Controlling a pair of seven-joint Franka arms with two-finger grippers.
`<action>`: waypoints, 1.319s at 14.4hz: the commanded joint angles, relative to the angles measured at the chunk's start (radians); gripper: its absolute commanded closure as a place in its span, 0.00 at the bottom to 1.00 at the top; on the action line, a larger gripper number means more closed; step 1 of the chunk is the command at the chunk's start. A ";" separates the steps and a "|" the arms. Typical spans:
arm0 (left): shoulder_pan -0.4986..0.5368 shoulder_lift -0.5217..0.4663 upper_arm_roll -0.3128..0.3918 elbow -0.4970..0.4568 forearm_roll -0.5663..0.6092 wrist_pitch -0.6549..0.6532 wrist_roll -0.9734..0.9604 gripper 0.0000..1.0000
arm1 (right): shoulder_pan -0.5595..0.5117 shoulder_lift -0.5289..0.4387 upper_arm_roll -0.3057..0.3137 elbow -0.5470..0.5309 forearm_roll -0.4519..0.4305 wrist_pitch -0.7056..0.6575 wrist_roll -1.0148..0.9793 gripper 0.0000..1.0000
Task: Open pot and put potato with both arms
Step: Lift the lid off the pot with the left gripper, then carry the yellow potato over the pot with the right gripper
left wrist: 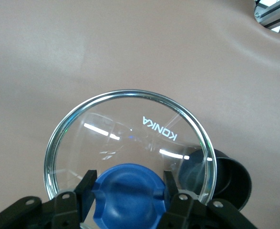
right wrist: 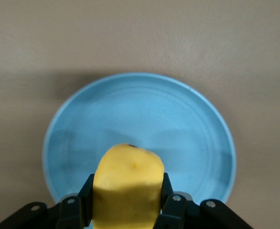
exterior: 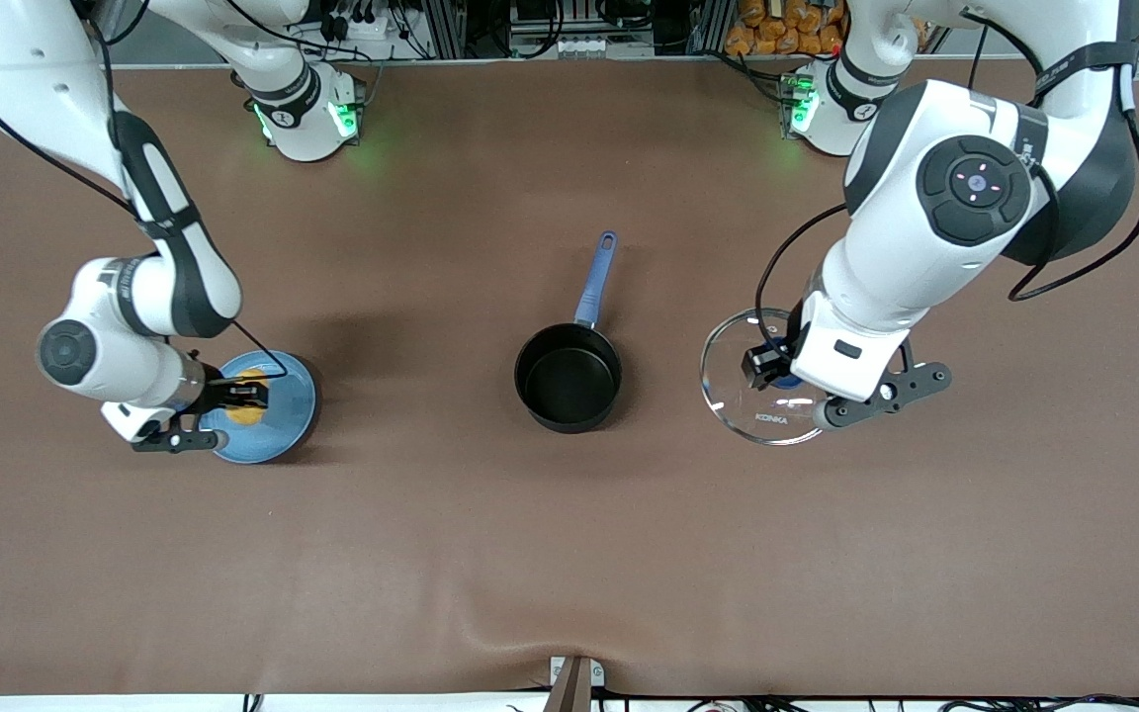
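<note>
The black pot stands open and empty at the table's middle, its blue handle pointing toward the robots' bases. My left gripper is shut on the blue knob of the clear glass lid, beside the pot toward the left arm's end. In the left wrist view the lid takes up the lower middle of the frame and the pot shows past its rim. My right gripper is shut on the yellow potato over the blue plate. The potato shows between the fingers in the front view.
The blue plate lies on the brown table toward the right arm's end, level with the pot. A metal bracket sits at the table edge nearest the front camera.
</note>
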 commanded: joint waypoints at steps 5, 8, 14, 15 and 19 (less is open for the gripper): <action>0.111 -0.094 -0.010 -0.108 -0.014 0.004 0.237 1.00 | 0.076 -0.220 0.001 0.057 0.015 -0.115 -0.003 0.94; 0.122 -0.114 -0.010 -0.175 -0.014 0.035 0.262 1.00 | 0.136 -0.219 -0.001 0.161 0.013 -0.216 0.042 0.94; 0.144 -0.160 -0.008 -0.310 -0.008 0.112 0.317 1.00 | 0.328 -0.165 -0.001 0.342 -0.002 -0.333 0.395 0.95; 0.144 -0.160 -0.007 -0.323 -0.002 0.112 0.323 1.00 | 0.374 -0.145 -0.001 0.357 -0.004 -0.330 0.465 0.96; 0.164 -0.183 -0.008 -0.419 0.007 0.177 0.336 1.00 | 0.513 -0.011 -0.002 0.494 -0.011 -0.327 0.748 0.96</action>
